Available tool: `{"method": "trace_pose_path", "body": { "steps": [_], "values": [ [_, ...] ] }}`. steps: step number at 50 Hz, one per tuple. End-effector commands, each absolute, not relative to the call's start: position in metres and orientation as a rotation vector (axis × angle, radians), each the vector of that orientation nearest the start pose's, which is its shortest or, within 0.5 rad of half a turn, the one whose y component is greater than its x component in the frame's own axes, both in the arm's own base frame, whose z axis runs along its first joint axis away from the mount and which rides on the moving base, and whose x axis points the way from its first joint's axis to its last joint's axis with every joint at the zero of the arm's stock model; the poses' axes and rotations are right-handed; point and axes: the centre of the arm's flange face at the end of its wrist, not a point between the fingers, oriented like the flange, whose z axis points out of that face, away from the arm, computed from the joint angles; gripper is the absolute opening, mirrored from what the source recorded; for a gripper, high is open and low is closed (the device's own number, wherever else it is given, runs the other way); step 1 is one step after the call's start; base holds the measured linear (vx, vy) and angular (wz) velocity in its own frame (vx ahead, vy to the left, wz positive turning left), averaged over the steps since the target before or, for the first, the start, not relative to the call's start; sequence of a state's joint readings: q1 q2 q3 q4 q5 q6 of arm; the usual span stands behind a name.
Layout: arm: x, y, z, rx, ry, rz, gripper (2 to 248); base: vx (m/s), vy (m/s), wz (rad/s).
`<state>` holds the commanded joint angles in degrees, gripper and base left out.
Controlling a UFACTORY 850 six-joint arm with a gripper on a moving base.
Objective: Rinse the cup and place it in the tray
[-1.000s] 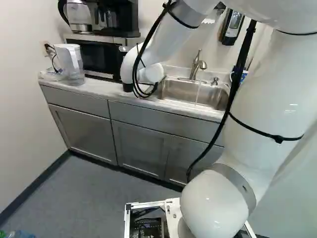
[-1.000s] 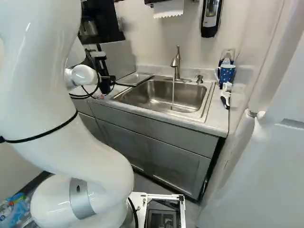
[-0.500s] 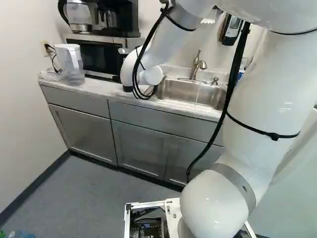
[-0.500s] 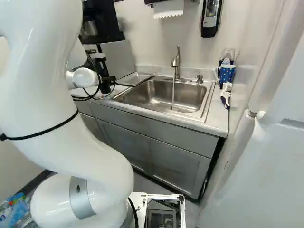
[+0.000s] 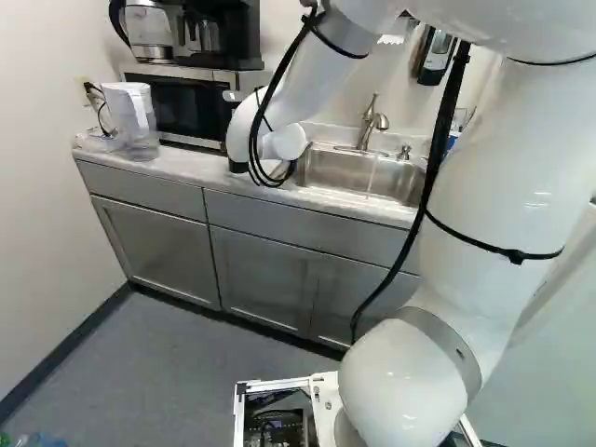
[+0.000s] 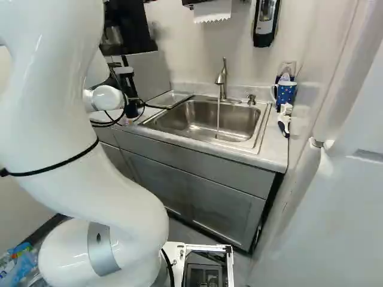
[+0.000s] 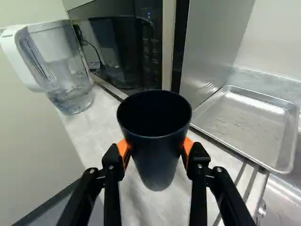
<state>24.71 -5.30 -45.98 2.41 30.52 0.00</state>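
Wrist view has the tool (image 7: pixel 155 150), parted cup-wide, gripping the cup (image 7: pixel 156 165); to rinse, lift clear of the tray (image 7: pixel 249 125) at two o'clock before reaching the sink (image 6: pixel 194 121).

Of the cup (image 7: pixel 157 162): dark blue, smooth, round-mouthed, narrower toward the base, gripped from two opposite sides with its opening up, over the countertop (image 7: pixel 82 134). Of the tray (image 7: pixel 244 125): silvery metal, shallow, rectangular with rounded corners and a raised rim, faintly marked across its bottom, lying flat between the microwave (image 7: pixel 122 52) and the sink (image 7: pixel 284 202).
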Motion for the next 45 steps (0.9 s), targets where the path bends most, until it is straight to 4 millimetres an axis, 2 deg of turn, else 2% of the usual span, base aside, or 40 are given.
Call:
{"method": "trace_pose_path", "body": {
  "steps": [3,4,19,45],
  "values": [
    [0.466,0.213,0.498,-2.325,-0.447,-1.654,132,0.0,0.0,0.0],
    [0.466,0.213,0.498,-2.325,-0.447,-1.654,122,0.0,0.0,0.0],
    [0.466,0.21,0.503,-2.318,-0.44,-1.667,122,0.0,0.0,0.0],
    [0.477,0.172,0.531,-2.309,-0.347,-1.76,122,0.0,0.0,0.0]
  ]
}}
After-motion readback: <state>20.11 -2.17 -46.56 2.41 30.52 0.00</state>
